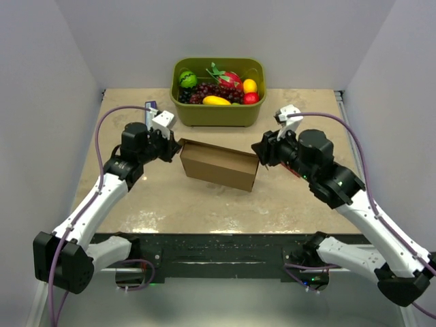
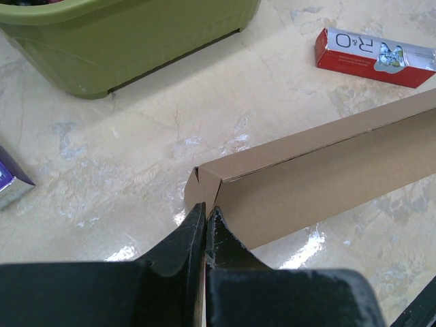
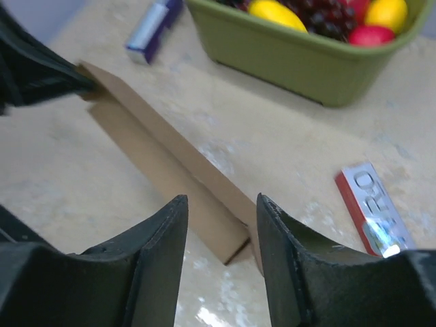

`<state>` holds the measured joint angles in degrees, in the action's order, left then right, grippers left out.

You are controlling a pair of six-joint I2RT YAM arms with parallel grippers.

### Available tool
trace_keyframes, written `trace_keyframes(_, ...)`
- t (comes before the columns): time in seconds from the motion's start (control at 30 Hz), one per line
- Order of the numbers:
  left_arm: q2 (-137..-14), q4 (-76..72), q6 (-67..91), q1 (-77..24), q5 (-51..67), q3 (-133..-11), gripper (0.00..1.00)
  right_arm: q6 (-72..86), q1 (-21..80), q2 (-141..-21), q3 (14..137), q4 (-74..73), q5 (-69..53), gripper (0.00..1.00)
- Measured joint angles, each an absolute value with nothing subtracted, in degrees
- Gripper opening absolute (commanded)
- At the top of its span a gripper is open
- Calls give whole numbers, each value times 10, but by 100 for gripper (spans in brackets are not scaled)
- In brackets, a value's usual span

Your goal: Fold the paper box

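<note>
Brown cardboard, plain and unprinted, makes up the paper box (image 1: 219, 165) (image 2: 327, 177) (image 3: 170, 163), which sits near the middle of the bench (image 1: 170, 204) as a long, narrow folded shape, lying at a slant with its left end farther back than its right. It is stretched between the two arms, a short way in front of the fruit tub. The left end effector (image 1: 174, 148) (image 2: 206, 214) is clenched, its two fingers pressed flat together on the corner flap at the box's left end, so the cardboard is pinched between them. The right end effector (image 1: 259, 151) (image 3: 221, 201) is released, its jaws standing apart on either side of the box's right end; I cannot tell whether either finger touches the cardboard. Behind the box an olive-green plastic tub (image 1: 218, 112) (image 2: 136, 41) (image 3: 293, 61) stands against the back wall, filled with dark grapes (image 1: 214, 90) and other bright fruit. A red and silver toothpaste carton (image 2: 375, 56) (image 3: 371, 208) lies flat on the bench near the box's right end, apart from it. A small purple carton (image 1: 150, 106) (image 2: 10, 180) (image 3: 153, 24) lies just left of the tub, behind the left arm.
</note>
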<state>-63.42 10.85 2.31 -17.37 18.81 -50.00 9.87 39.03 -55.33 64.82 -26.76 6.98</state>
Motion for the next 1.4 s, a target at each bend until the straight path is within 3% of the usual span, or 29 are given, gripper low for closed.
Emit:
trace_keyframes(0.13,-638,112,23,-174,188,-504,0,115,402,-537,635,-188,-5,28)
trace_keyframes(0.37,-639,113,23,-174,188,-505,0,126,482,-636,625,-135,-32,23)
trace_keyframes(1.4,-674,184,44,-173,193,-566,0,99,508,-773,552,-2,170,18)
